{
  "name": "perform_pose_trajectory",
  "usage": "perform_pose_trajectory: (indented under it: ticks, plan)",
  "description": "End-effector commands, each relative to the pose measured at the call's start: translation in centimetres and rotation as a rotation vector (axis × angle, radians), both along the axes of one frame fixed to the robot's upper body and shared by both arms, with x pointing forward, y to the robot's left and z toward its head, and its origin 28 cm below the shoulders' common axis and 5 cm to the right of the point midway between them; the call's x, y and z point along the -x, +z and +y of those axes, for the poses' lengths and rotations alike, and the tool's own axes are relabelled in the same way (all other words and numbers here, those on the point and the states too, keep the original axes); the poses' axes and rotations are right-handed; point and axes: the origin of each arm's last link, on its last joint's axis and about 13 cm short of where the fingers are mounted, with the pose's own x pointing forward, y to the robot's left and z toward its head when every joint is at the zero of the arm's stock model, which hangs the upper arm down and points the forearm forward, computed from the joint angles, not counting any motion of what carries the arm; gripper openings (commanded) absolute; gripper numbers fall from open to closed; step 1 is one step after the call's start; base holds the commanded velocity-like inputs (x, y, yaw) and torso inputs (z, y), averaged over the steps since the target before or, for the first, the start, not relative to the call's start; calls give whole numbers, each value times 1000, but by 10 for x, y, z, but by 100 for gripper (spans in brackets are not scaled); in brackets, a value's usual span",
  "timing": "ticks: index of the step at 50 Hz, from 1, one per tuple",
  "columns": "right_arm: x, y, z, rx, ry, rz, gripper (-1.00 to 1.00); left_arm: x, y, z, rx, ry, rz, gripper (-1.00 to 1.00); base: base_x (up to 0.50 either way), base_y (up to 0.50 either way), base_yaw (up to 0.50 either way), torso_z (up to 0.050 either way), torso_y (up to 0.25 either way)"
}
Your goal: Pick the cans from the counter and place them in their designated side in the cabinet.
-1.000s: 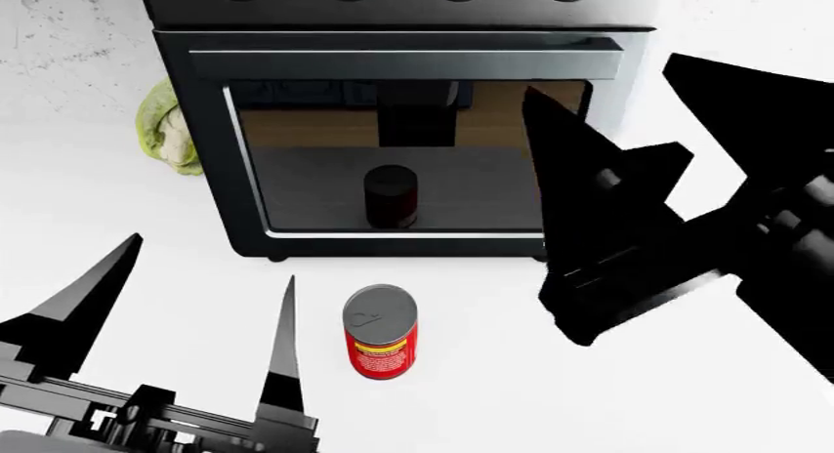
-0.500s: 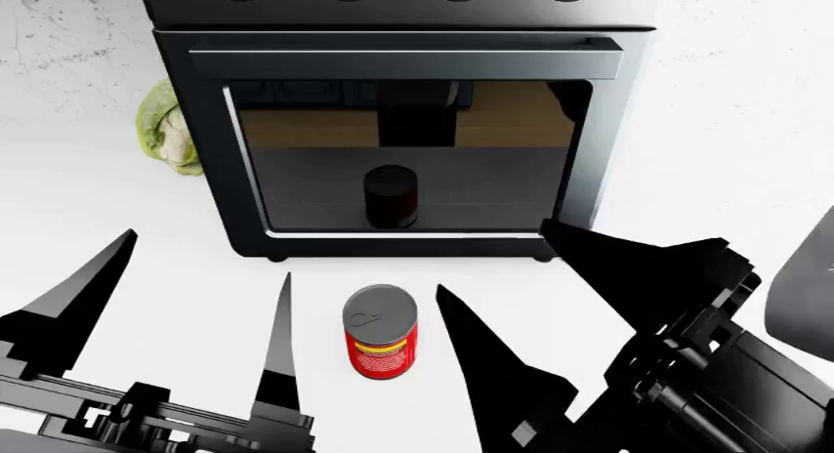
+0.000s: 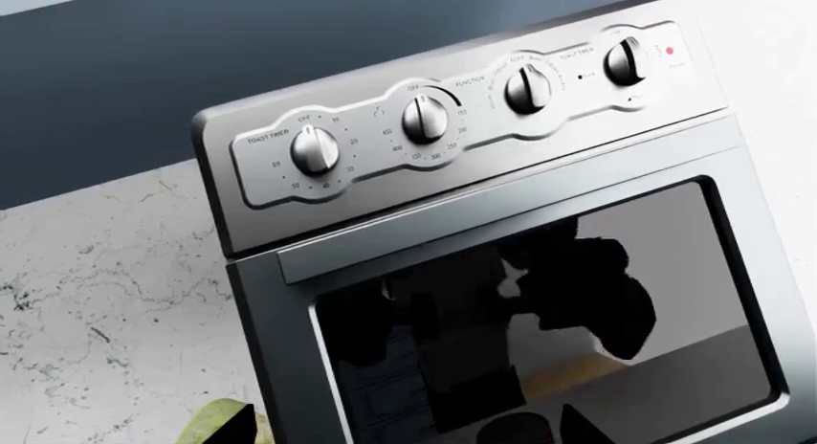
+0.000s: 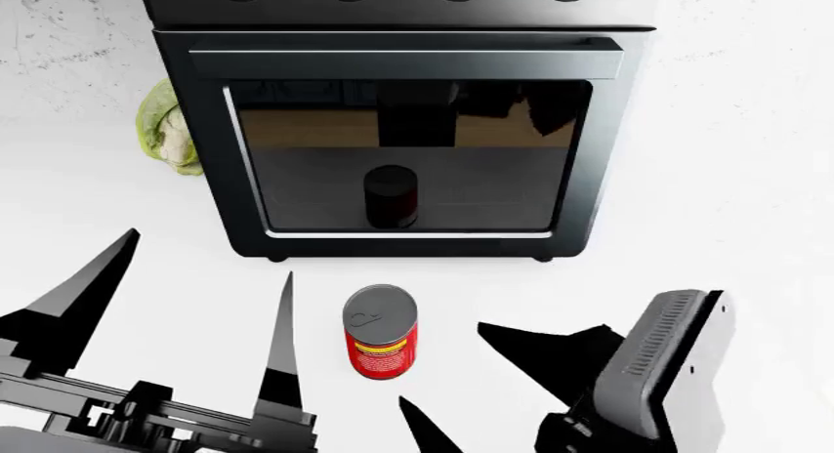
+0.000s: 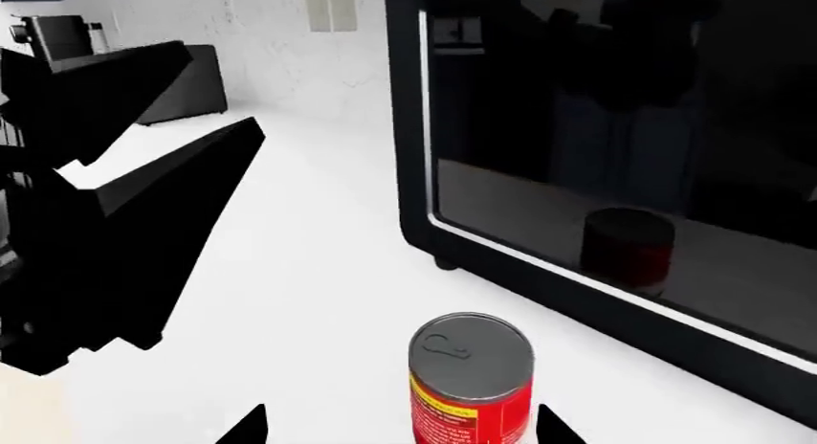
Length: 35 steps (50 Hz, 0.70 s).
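Can on counter before oven; vegetable at oven's left

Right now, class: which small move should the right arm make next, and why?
Probably ease the right gripper forward toward the can until its open fingers straddle it. In the right wrist view the can stands upright on the counter, right of centre between the fingertips but still ahead of them. Nothing is gripped yet, and the left gripper waits open beside it.

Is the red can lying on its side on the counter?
No, the can stands upright on the counter, its grey lid facing up, in front of the oven door.
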Motion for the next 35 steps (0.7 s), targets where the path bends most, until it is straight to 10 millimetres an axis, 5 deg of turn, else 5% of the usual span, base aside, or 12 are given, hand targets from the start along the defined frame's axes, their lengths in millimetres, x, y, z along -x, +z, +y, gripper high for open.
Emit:
perform_pose_trajectory:
  ticks: [1,35]
  plan:
    - [-4,-31,6,6,26,-44,100,0,0,0,2,0,-2,100,0,0,0,0,0]
    - [-25,-36,32,-34,73,-20,100,1,0,1,3,2,-3,100,0,0,0,0,0]
